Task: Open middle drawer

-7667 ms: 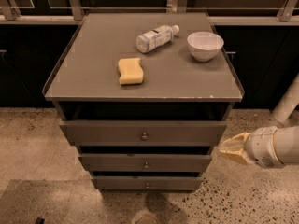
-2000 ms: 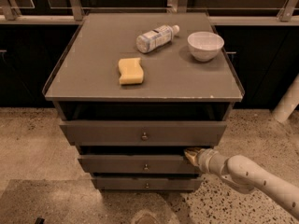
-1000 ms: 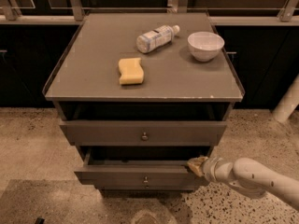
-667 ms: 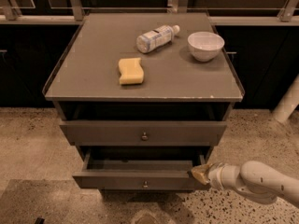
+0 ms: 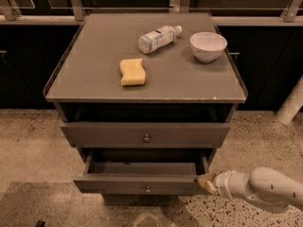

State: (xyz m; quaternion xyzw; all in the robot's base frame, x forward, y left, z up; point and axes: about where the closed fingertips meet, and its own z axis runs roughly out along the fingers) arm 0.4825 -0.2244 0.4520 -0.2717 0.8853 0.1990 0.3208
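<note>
The middle drawer [image 5: 142, 184] is grey-brown with a slim front and a small round metal knob [image 5: 147, 189]. It is pulled out from the cabinet, and its dark inside shows. My gripper [image 5: 206, 183] comes in from the lower right on a white arm. Its tan tip touches the right end of the drawer's front. The top drawer [image 5: 145, 134] above is pushed in. The bottom drawer is hidden under the pulled-out one.
On the cabinet top [image 5: 199, 82] lie a yellow sponge [image 5: 131, 72], a plastic bottle on its side [image 5: 158, 38] and a white bowl [image 5: 208, 46]. Speckled floor [image 5: 28, 145] lies all round. A white post [image 5: 291, 102] stands at the right.
The middle drawer has slid out towards the camera from its closed position. My gripper has moved down and forward with the drawer's right end.
</note>
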